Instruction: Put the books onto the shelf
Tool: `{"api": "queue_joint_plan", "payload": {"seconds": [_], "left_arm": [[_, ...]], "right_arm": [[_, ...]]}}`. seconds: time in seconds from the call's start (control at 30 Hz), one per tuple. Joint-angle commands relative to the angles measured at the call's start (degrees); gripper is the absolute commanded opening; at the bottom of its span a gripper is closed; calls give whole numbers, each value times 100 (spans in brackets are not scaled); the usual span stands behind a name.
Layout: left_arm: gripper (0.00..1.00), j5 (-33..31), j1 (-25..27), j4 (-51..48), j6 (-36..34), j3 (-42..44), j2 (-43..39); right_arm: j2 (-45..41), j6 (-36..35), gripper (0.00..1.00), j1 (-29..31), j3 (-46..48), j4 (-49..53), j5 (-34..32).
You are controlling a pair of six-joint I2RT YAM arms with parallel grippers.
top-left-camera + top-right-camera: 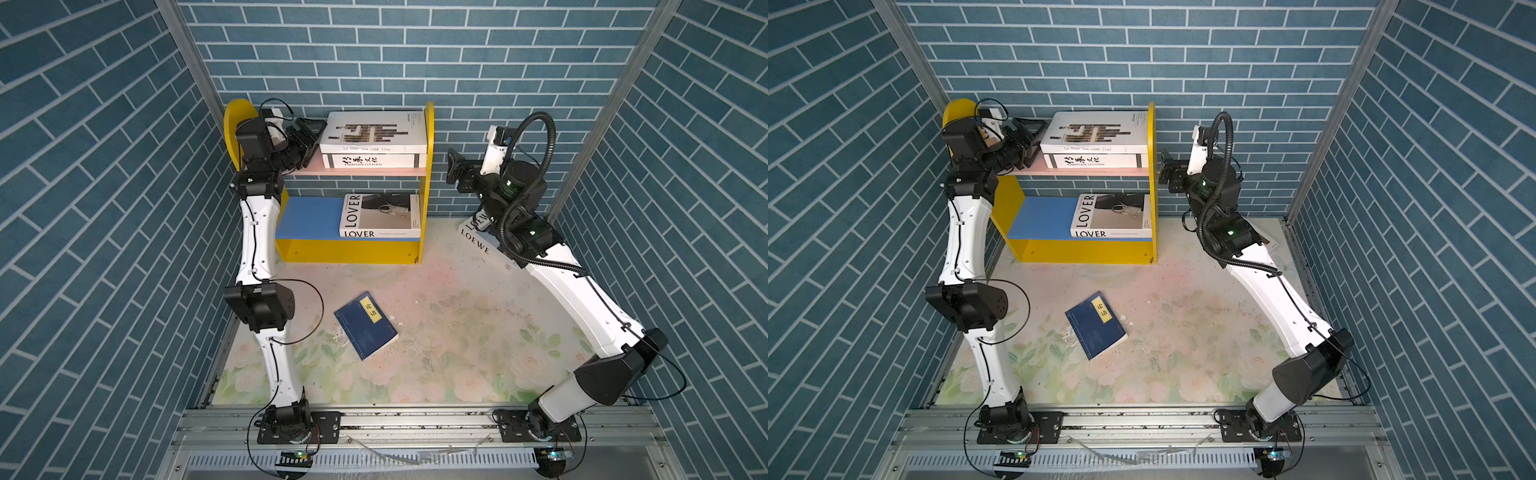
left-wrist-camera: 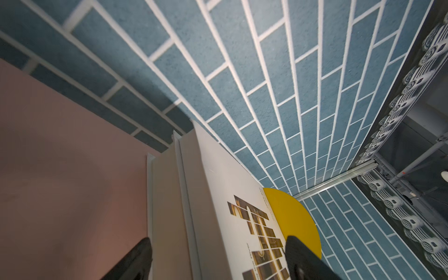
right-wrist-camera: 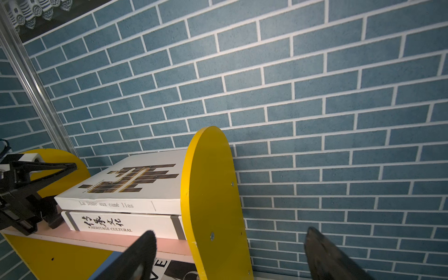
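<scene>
LOVER (image 1: 380, 216) lies flat at the right end of the blue board (image 1: 307, 216), the lower tier of the shelf (image 1: 349, 251). On the pink board (image 1: 374, 171) above it we see two more books stacked flat against the right panel (image 1: 429, 137): the bar book (image 1: 374, 129) on top of the Heritage book (image 1: 374, 161). The navy book (image 1: 365, 324) lies flat and askew on the table (image 1: 457, 332), out in the open, well apart from the shelf. LOEWE (image 1: 476, 244) lies near the back right corner, mostly hidden under the right arm (image 1: 557, 286). The left gripper (image 1: 316, 143) sits over the pink board at the stack's left end, turned sideways, its jaws spread wider than the stack is thick, one finger near the board and one above the top cover; we cannot tell whether either finger touches a book. The right gripper (image 1: 452, 167) hangs just outside the right panel, about level with the pink board, jaws wide apart and empty.
</scene>
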State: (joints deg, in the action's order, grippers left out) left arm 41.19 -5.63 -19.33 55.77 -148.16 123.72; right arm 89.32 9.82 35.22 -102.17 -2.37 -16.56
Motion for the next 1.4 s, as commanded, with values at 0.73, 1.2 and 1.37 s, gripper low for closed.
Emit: {"api": "queue_joint_plan", "payload": {"seconds": [0.73,1.2,1.37], "left_arm": [[100,-1059,938,335,-2682,5871,-5145],[100,-4402,4633,318,-2869,7646,-5392],[100,-5473,5606,342,-2890,7721,-5100]], "right_arm": [[-86,1162,99,-1891,361,2090,-268],[978,1560,98,-3193,223,3178,1255],[1157,1240,99,-3658,255,3536,1668]]}}
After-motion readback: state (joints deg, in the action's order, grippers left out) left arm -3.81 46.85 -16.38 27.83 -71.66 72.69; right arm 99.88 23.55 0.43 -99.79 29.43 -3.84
